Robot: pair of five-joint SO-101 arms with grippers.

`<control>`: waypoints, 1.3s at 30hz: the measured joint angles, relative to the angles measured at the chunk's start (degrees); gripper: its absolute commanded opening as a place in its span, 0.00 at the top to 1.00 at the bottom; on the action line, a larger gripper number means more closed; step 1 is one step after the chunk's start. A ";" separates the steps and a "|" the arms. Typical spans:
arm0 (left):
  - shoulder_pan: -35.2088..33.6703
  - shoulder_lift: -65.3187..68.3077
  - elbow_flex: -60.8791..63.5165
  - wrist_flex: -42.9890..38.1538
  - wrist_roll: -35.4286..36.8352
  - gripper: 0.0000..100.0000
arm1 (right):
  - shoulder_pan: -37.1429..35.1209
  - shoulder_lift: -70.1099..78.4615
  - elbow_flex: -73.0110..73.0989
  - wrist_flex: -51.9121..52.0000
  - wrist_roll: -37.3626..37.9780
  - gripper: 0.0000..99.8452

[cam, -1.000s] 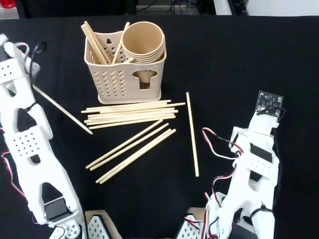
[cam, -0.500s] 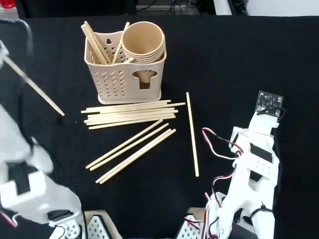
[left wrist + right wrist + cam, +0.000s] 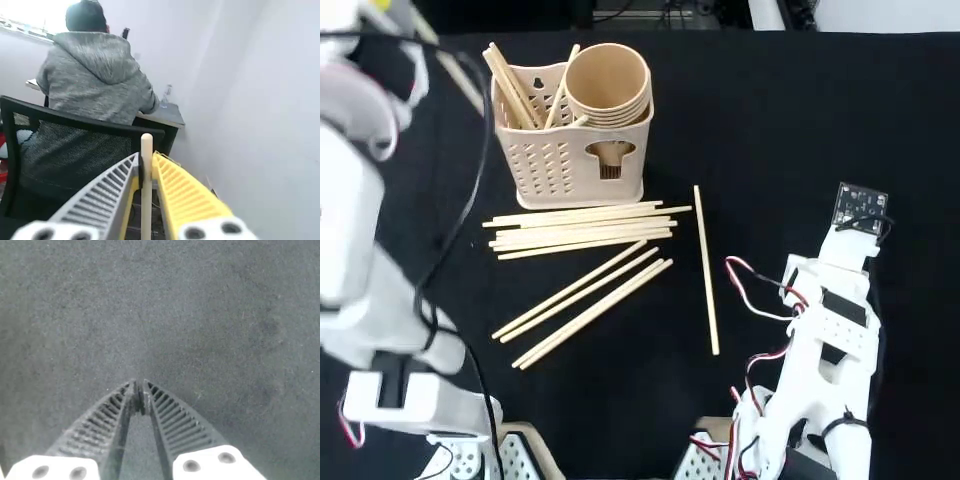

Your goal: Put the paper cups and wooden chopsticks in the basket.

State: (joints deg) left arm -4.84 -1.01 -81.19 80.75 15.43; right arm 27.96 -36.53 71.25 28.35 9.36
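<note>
A beige slotted basket (image 3: 570, 150) stands at the back of the black table, with stacked paper cups (image 3: 608, 85) and several wooden chopsticks (image 3: 515, 85) in it. More chopsticks lie loose in front of it: a flat bundle (image 3: 585, 228), a slanted group (image 3: 585, 300) and a single one (image 3: 706, 268). My left gripper (image 3: 145, 157) is raised high and shut on one chopstick (image 3: 146, 145); that stick (image 3: 455, 75) hangs blurred just left of the basket. My right gripper (image 3: 138, 387) is shut on nothing, low over bare cloth.
The right arm (image 3: 830, 320) rests folded at the front right, away from the chopsticks. The left arm (image 3: 360, 200) towers along the left edge. Black cloth (image 3: 800, 120) covers the table, with open room at the right and back right.
The left arm has lifted one chopstick off the table at the left and swung it up and back, close to the basket's left side. The right arm has stayed still.
</note>
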 measured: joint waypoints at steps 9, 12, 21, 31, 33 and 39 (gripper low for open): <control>0.70 15.65 0.26 -9.93 0.00 0.97 | 0.00 0.00 0.00 0.00 0.00 0.98; 1.58 21.45 0.35 -11.52 0.00 0.97 | 0.00 0.00 0.00 0.00 0.00 0.98; 2.11 28.48 0.35 -14.59 0.00 0.97 | 0.00 0.00 0.00 0.00 0.00 0.98; 2.11 30.15 0.62 -10.55 -0.09 0.90 | 0.00 0.00 0.00 0.00 0.00 0.98; 2.11 30.15 0.62 -7.74 -1.93 0.83 | 0.00 0.00 0.00 0.00 0.00 0.98; 2.55 30.15 0.62 -0.70 -2.64 0.77 | 0.00 0.00 0.00 0.00 0.00 0.98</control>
State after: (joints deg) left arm -2.29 29.14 -80.57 80.04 12.79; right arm 27.96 -36.53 71.25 28.35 9.36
